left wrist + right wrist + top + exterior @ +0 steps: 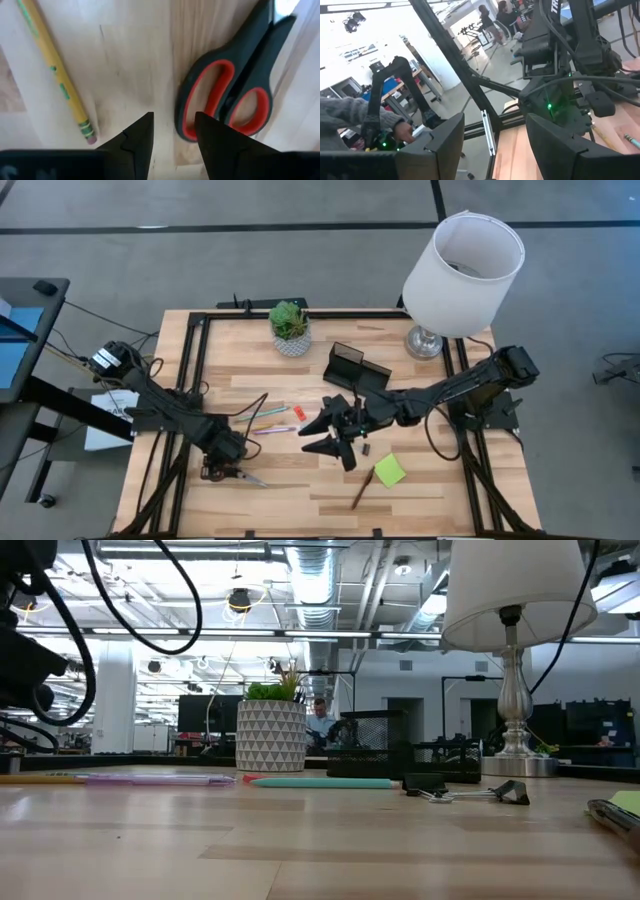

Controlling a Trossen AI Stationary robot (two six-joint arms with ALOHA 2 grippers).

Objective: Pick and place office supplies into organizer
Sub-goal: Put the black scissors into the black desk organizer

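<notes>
Left gripper [222,471] first: I see it low over the front-left of the pale wooden table [300,490], its two dark fingers [137,142] partly apart with bare wood between them and nothing in their hold. From the left wrist camera, the black scissors with red-lined handle loops [227,97] lie just beside one finger, the nearer loop almost at its tip, though I cannot tell whether they touch. On the other side of the fingers, a little way off, lies a yellow pencil with a pink eraser end [55,75].

Moving right across the table from above, I see a thin yellow pen [268,411], a pink one [272,430] and a teal one [282,424] lying together near the centre, with a small orange-red eraser [298,412] beside them. Behind them stands a white patterned plant pot [291,338].

Further right, the right gripper [335,442] hangs above the table's centre with its fingers about half open, holding nothing. The small black rectangular desk organizer [352,367] stands behind it, near but apart. In front of it and to the right lie a lime-green square sticky-note pad [389,470] and a brown pencil [361,491]. A white-shaded lamp on a silver base [460,265] stands at the back-right corner.
</notes>
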